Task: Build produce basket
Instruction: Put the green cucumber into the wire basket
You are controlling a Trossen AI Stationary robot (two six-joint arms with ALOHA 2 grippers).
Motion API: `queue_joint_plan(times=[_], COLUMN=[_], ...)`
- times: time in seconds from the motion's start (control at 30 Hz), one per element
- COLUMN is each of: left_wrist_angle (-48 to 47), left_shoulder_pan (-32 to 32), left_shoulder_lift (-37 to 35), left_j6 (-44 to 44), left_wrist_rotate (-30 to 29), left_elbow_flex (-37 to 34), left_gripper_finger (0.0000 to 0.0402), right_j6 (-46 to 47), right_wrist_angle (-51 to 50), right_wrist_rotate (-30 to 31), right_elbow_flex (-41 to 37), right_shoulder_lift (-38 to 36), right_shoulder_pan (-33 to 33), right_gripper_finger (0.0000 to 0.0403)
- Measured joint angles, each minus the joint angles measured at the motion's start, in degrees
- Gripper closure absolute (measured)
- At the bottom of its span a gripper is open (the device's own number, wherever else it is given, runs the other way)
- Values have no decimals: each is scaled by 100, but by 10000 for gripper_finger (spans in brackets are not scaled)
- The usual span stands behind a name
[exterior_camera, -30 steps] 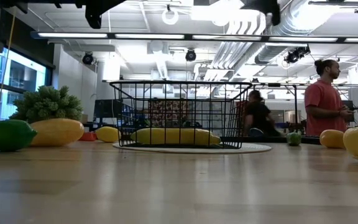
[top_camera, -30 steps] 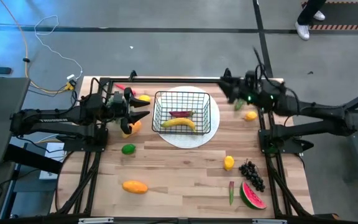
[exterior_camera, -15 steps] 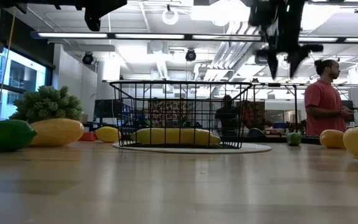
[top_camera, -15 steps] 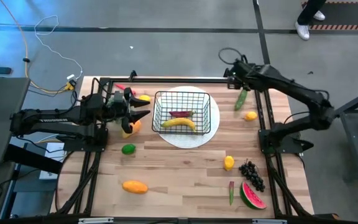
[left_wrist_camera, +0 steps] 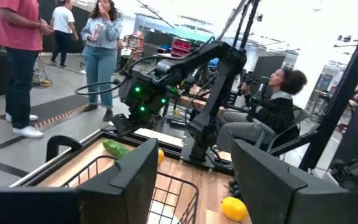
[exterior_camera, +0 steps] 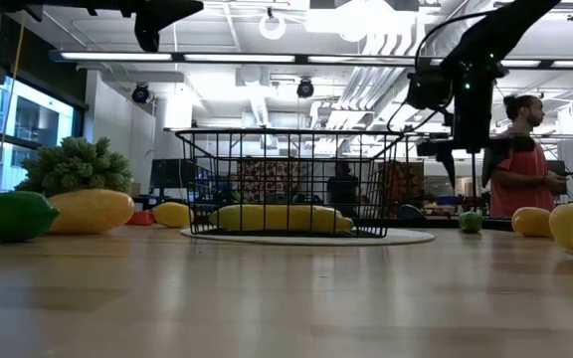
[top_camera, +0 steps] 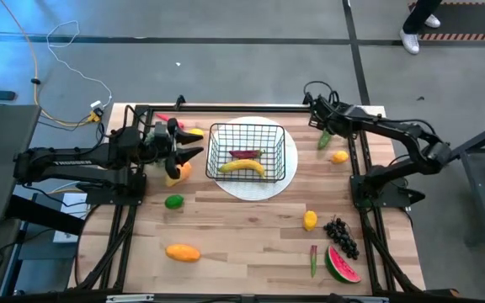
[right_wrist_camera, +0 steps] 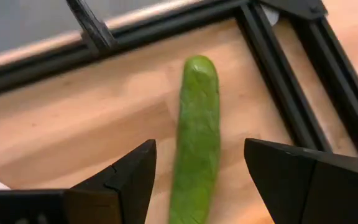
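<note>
Above the cucumber [right_wrist_camera: 196, 143], right tool [right_wrist_camera: 197, 180] hangs open.

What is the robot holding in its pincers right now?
Nothing. The right pincer is open above the cucumber, which lies on the table. The left pincer is open too, empty, beside the basket.

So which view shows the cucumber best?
The right wrist view: the cucumber lies on bare wood between the right gripper's open fingers. The high view shows it small; the left wrist view partly; the low view not clearly.
</note>
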Motion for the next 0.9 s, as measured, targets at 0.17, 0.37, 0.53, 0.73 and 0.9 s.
queue_joint_plan(times=[0.17,0.37,0.53,0.73,0.9], left_wrist_angle=[0,2,2,2,2], left_shoulder_pan=[0,0,0,0,0], left_shoulder_lift=[0,0,0,1,2], left_j6=[-14,-18,-21,-289,-259], left_wrist_rotate=[-43,-127,-129,-193,-234], left_elbow_flex=[0,0,0,0,0], left_gripper_finger=[208,208,208,208,208], right_j6=[303,302,166,157,130], right_wrist_angle=[117,911,1038,1069,1121], right_wrist_rotate=[167,-229,-118,-275,-453], right_elbow_flex=[-254,-440,-438,-438,-408], right_shoulder_lift=[92,515,903,1321,1546], right_shoulder_pan=[-225,-357,-355,-355,-351], right_gripper_finger=[176,176,176,176,176])
